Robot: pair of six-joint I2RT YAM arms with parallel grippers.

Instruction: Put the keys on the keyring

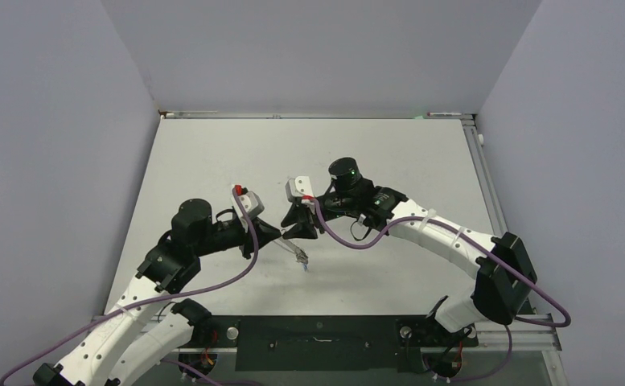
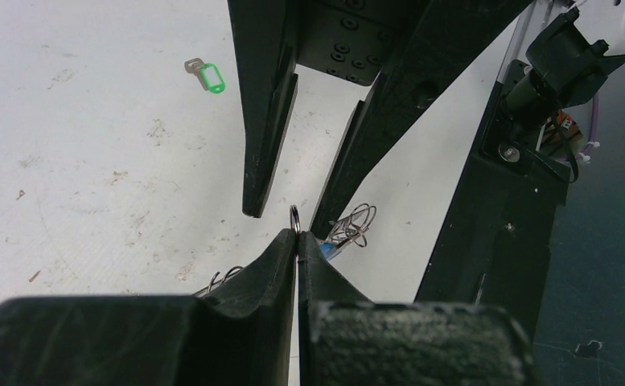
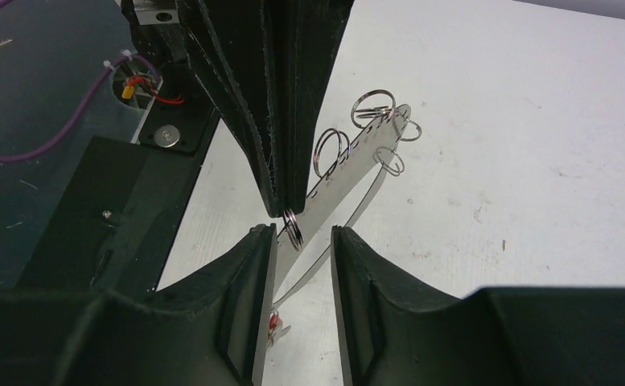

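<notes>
Worktop, pale grey, fills the top view, and both arms reach in to meet over its middle. The left tool and the right tool stand tip to tip. The keyring hangs as a thin glint just on their near side, with a blue key at its low end. Whether either tool is spread cannot be told from up here.

In the left wrist view, the left tool has its fingers pressed together, pinching a small ring of the keyring at the very tips. The right tool's fingers come in from the top edge, spread, one on either side of that ring. More rings and a blue scrap show just right of the left tool. A green key lies flat on the worktop, well apart from both tools.

In the right wrist view, the right tool stands spread, and the keyring passes between its fingers as a pale strip carrying several rings. The left tool's closed fingers clamp the small ring from above. A red key shows low in the gap, partly hidden.
</notes>
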